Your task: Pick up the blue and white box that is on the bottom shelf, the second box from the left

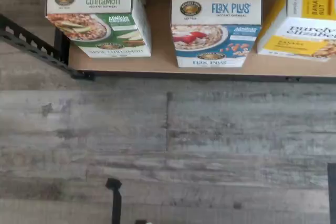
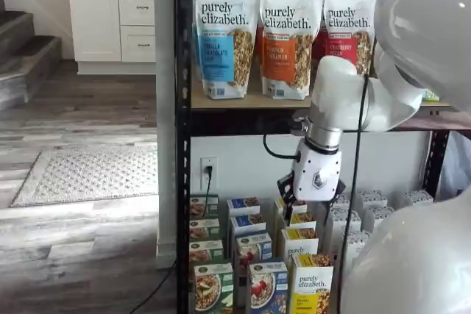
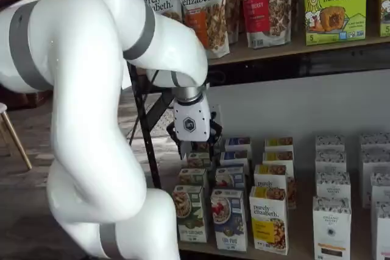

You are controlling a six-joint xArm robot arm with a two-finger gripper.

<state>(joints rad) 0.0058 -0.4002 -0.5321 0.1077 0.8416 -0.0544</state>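
The blue and white box (image 1: 215, 24), marked Flax Plus with a bowl and red berries, stands upright at the front of the bottom shelf (image 1: 157, 62). It has a green-and-white carton (image 1: 100, 14) on one side and a yellow-and-white carton (image 1: 307, 24) on the other. It shows in both shelf views (image 2: 266, 288) (image 3: 228, 217), heading a column of like boxes. My gripper (image 3: 194, 144) hangs well above and a little left of it, touching nothing. Its black fingers (image 3: 173, 135) stand apart and hold nothing. It also shows in a shelf view (image 2: 291, 195).
Granola bags (image 2: 283, 38) stand on the tan board above. White cartons (image 3: 332, 211) fill the shelf's right part. A black rack post (image 2: 182, 137) stands at the left. Grey plank floor (image 1: 168, 140) lies before the shelf.
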